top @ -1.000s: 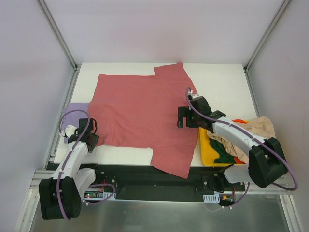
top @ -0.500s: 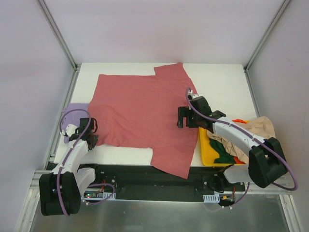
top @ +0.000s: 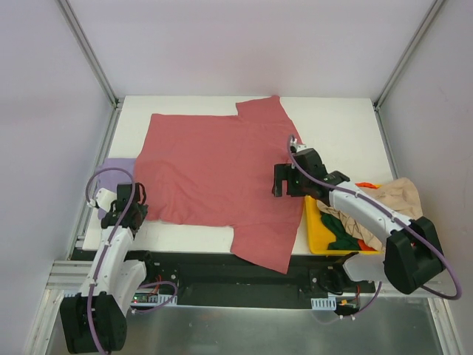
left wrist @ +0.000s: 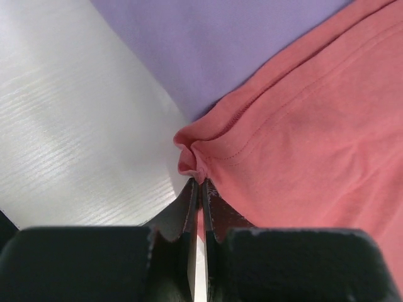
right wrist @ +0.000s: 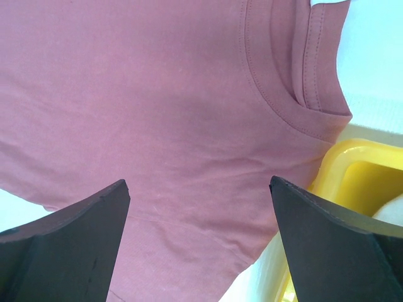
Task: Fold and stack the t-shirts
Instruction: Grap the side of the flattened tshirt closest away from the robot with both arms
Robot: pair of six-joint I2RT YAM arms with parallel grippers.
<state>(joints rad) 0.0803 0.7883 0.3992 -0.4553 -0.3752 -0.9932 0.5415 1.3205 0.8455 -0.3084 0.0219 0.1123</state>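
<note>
Left jaws were clamped fully shut on the hem corner of the pink t-shirt (left wrist: pixel 296 119), which lay spread flat across the counter (top: pixel 340 133) with its near sleeve overhanging the front edge. Right jaws stood wide open over the fabric beside the collar, holding nothing.

Recommended: take a matching grip on the right before lifting, then carry both sides evenly.

The lavender t-shirt (left wrist: pixel 220 44) lay partly beneath the gripped corner and could drag along. The yellow bin (top: pixel 316 229), holding further tees, crowded the right arm.
</note>
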